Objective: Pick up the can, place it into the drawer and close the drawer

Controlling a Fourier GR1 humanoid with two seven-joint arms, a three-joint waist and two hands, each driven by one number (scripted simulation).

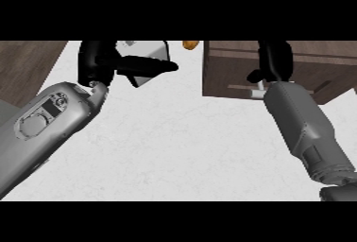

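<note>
Your left hand [97, 61] is by a pale object at the worktop's [181, 142] far edge. Your right hand [275, 59] is over the drawer [230, 71], its grip impossible to tell.

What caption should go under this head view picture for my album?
The left hand is by a pale object while the right hand hovers at the wooden drawer.

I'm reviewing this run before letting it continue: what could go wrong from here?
The left hand is in front of a pale object at the view's top edge, hiding much of it, so a slip might go unnoticed. The right hand sits over the wooden drawer unit; carrying the can across could bump that hand or the orange object between them.
</note>
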